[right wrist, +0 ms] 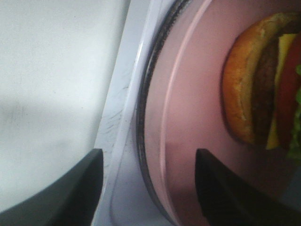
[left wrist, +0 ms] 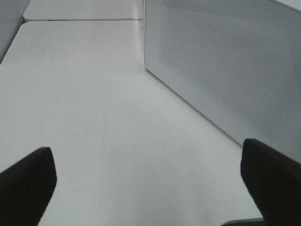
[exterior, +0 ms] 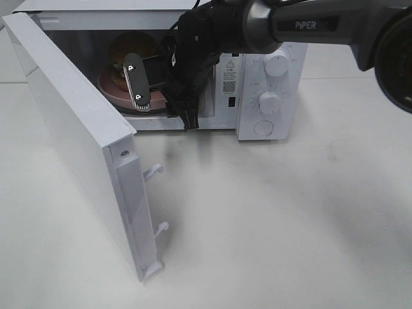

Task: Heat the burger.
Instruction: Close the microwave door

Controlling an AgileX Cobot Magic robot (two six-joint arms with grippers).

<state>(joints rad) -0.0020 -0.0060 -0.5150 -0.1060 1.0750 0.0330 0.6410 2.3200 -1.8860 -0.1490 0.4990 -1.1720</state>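
The burger (exterior: 131, 46) stands on a round pink plate (exterior: 111, 89) inside the open microwave (exterior: 248, 109). In the right wrist view the burger (right wrist: 261, 84) shows its brown bun, patty, cheese, tomato and lettuce on the plate (right wrist: 197, 94). My right gripper (exterior: 138, 87) reaches into the cavity at the plate's front edge. There my right gripper (right wrist: 148, 188) is open, its fingers (right wrist: 70, 188) standing either side of the plate's rim without pinching it. My left gripper (left wrist: 150, 188) is wide open over bare table beside the microwave's perforated wall (left wrist: 225, 61); the high view does not show it.
The microwave door (exterior: 71, 129) swings out to the front left, its latch hooks (exterior: 154, 170) pointing right. Two knobs (exterior: 277, 64) and a button sit on the control panel. A glass turntable rim (right wrist: 143, 117) rings the plate. White table (exterior: 290, 225) extends in front.
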